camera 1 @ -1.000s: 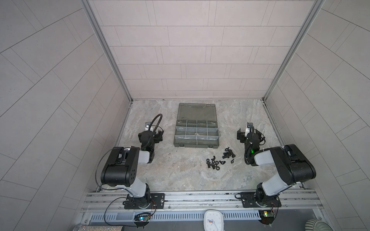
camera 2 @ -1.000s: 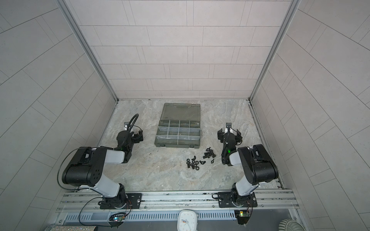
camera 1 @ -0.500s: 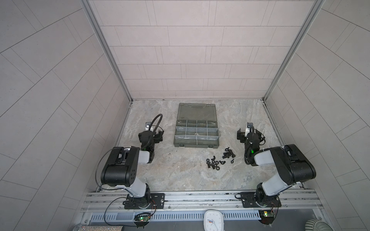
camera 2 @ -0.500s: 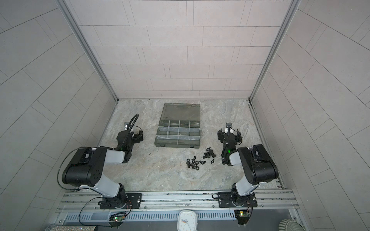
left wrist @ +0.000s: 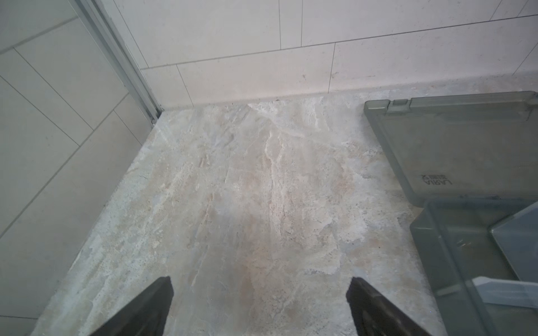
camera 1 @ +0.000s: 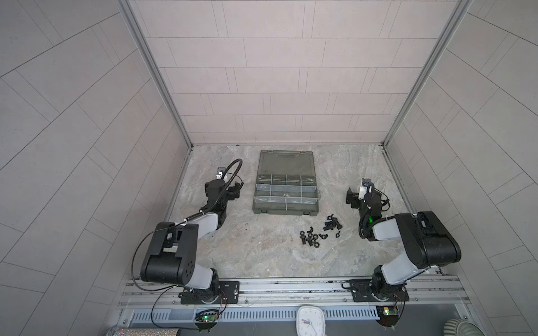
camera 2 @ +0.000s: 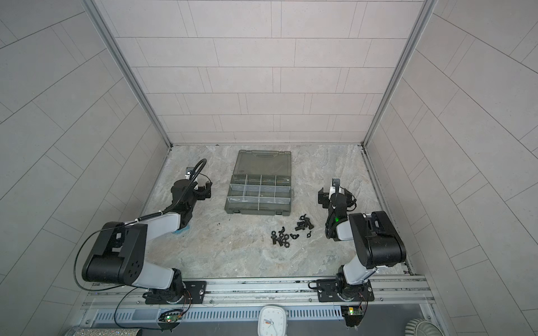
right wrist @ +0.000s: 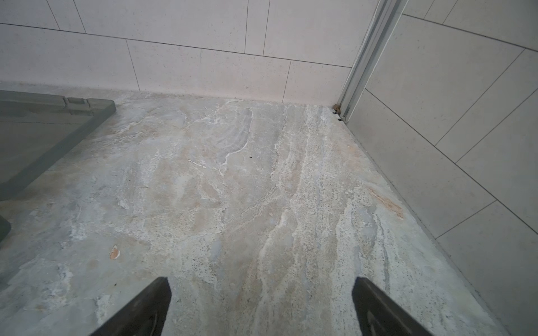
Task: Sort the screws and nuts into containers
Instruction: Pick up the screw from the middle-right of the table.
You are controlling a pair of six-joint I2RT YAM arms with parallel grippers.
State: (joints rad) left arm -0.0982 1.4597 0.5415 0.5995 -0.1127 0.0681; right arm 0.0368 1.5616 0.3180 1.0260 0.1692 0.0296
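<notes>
- My left tool (camera 1: 235, 190) hovers low over the bare counter (camera 1: 262, 256) on the left, jaws wide apart and holding nothing; the left wrist view shows only marbled surface between its fingertips (left wrist: 158, 293)
- It has the left wall (camera 1: 163, 174) close on one side and the case near on the other, so that lane is narrow; I judge there is freer room toward the near side
- The case (camera 1: 285, 211) lies open mid-counter toward the far side, with its lid (camera 1: 286, 163) folded flat away from me; the containers (camera 1: 285, 192) look empty as far as I can tell through the pale dividers
- So I judge the sort has not begun: nothing is binned and every piece is left to do
- A dark speck (camera 1: 246, 224) lies near the case's near-left corner, too small to name
- The screws (camera 1: 332, 224) and nuts (camera 1: 313, 241) lie loose in one black scatter on the counter, just near and right of the case, some touching, so single picks will want care
- My right tool (camera 1: 352, 197) sits right of the case, jaws also spread wide and empty; the right wrist view shows bare counter and a corner of the lid
- It is the closer one to the scatter, with open counter between them; the right wall (camera 1: 436, 174) stands on its far-right side, so I would work inward and mind the case's raised rim
</notes>
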